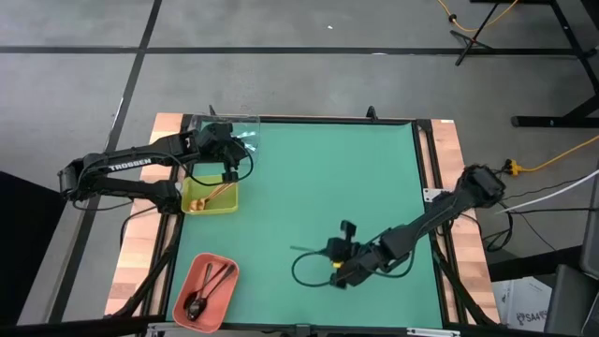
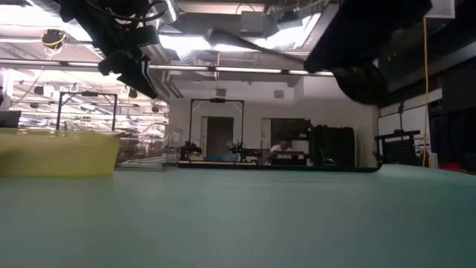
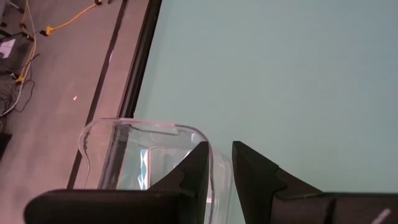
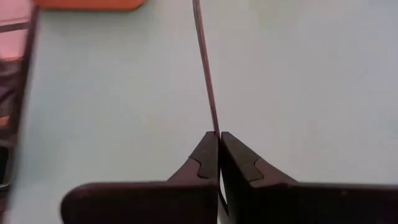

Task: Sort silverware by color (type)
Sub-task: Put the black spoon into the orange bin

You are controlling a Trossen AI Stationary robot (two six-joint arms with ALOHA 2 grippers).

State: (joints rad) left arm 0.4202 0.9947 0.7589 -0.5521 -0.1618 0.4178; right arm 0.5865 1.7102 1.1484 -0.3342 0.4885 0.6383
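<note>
The salmon tray [image 1: 207,290] sits at seven o'clock on the green worktop [image 1: 318,187], nearest the front edge, and holds dark spoons [image 1: 208,285]. Beyond it, at nine o'clock, the yellow tray [image 1: 210,198] holds copper spoons [image 1: 217,193]. Farther still, at eleven o'clock in the far corner, the clear tray [image 3: 118,140] stands; what it holds cannot be made out.

The right pincer [image 4: 219,138] hangs over the worktop at five o'clock, clenched on the thin handle of a spoon [image 4: 205,68] that runs straight out from between its fingers, pointing toward the salmon tray; its finish cannot be told. The left pincer [image 3: 221,155] hovers over the rim of the clear tray, its fingers a little apart with the tray's wall showing between them; whether they grip the wall cannot be told.

The left arm [image 1: 131,167] bears the white word "TROSSEN".

The worktop is a plain green mat in a dark frame, with pale wood strips at either side. Around it lies a grey floor marked with dark lines, and a yellow cable [image 1: 552,159] runs off at three o'clock. In the low view, the room behind is a wide lit hall with metal frames, benches and dark equipment, and a person [image 2: 281,147] is far off at the back.
</note>
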